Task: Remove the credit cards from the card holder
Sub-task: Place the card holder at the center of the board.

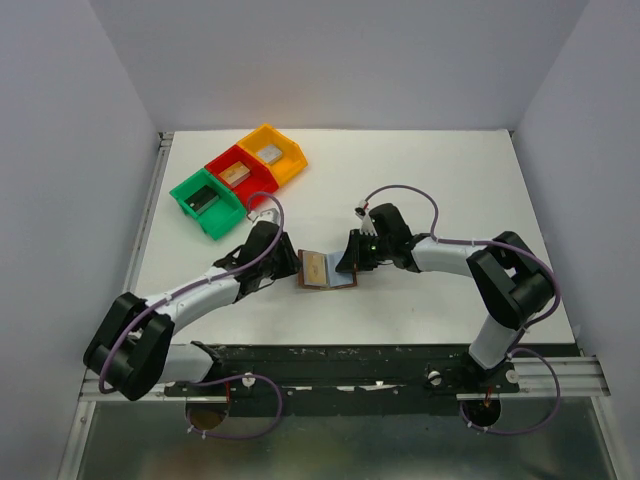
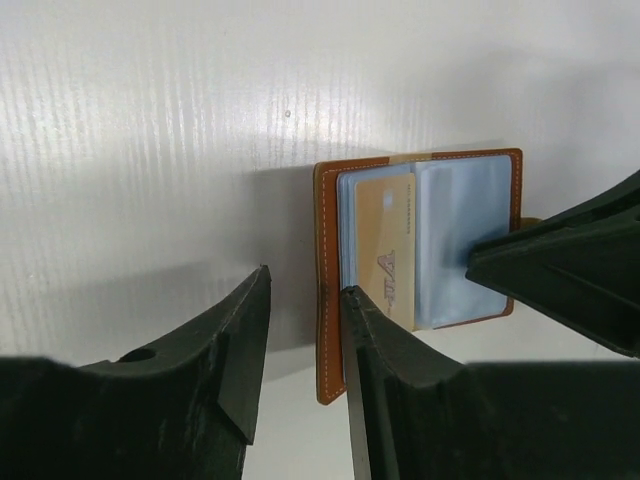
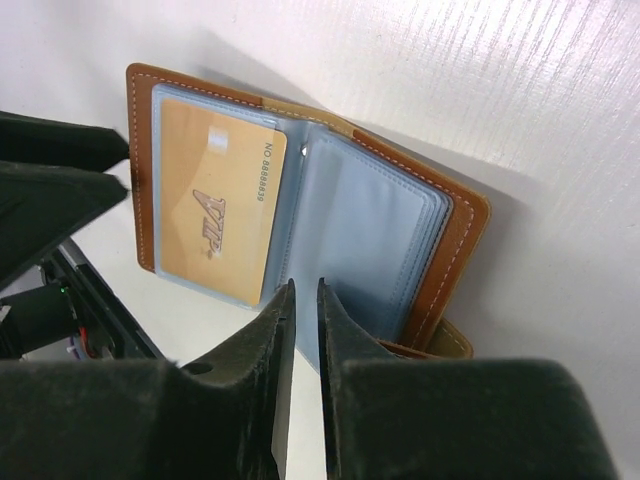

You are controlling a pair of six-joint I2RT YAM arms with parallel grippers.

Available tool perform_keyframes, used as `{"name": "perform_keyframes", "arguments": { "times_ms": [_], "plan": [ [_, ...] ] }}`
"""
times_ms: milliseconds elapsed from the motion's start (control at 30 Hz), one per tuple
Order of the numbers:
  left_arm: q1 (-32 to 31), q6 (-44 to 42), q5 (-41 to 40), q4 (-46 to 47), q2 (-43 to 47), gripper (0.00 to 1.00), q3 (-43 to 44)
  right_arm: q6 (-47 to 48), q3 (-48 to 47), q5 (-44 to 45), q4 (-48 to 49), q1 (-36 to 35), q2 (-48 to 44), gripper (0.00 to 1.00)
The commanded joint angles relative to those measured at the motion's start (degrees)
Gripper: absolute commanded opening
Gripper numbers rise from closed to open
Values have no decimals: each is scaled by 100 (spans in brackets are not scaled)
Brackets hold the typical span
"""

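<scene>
The brown leather card holder [image 1: 328, 270] lies open on the white table, light-blue sleeves up. A gold-tan credit card [image 3: 215, 215] sits in its left sleeve and also shows in the left wrist view [image 2: 385, 240]. The other cards are hidden. My left gripper [image 2: 305, 280] is open. It straddles the holder's left cover edge [image 2: 328, 300], with one finger over the inner face. My right gripper [image 3: 303, 285] is shut to a thin slit. Its tips rest at the near edge of the right light-blue sleeves [image 3: 355, 225], and I see the sleeve edge between them.
Green [image 1: 190, 190], red [image 1: 222, 160] and yellow [image 1: 292, 152] bins stand in a row at the back left, each with a block inside. Both arms meet at the holder in the table's middle. White walls close in the table on three sides.
</scene>
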State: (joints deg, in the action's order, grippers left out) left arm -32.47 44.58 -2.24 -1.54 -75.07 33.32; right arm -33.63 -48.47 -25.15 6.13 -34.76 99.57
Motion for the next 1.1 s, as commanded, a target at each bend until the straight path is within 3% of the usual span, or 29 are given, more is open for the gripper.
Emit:
{"name": "perform_keyframes", "arguments": {
  "times_ms": [0, 67, 100, 267, 467, 700, 1067],
  "plan": [
    [30, -283, -391, -540, 615, 47, 324, 102, -110, 80, -147, 31, 1, 23],
    [21, -309, -374, -497, 896, 48, 307, 119, -102, 80, -174, 31, -69, 24],
    [21, -318, -269, -392, 1054, 55, 272, 137, -101, 80, -191, 31, -87, 25],
    [-101, -265, 767, 724, 960, 59, 157, 146, -137, 98, -262, 22, -78, 26],
    [-357, -301, 962, 1199, 248, 37, 105, 120, -172, 71, -305, 14, -122, 28],
    [-339, -186, 620, 1156, 150, 23, -212, 155, -172, 71, -358, 31, -192, 31],
    [-330, -46, 286, 1191, -254, 19, -546, 41, -163, -104, -218, 22, -245, 31]
  ]
}}
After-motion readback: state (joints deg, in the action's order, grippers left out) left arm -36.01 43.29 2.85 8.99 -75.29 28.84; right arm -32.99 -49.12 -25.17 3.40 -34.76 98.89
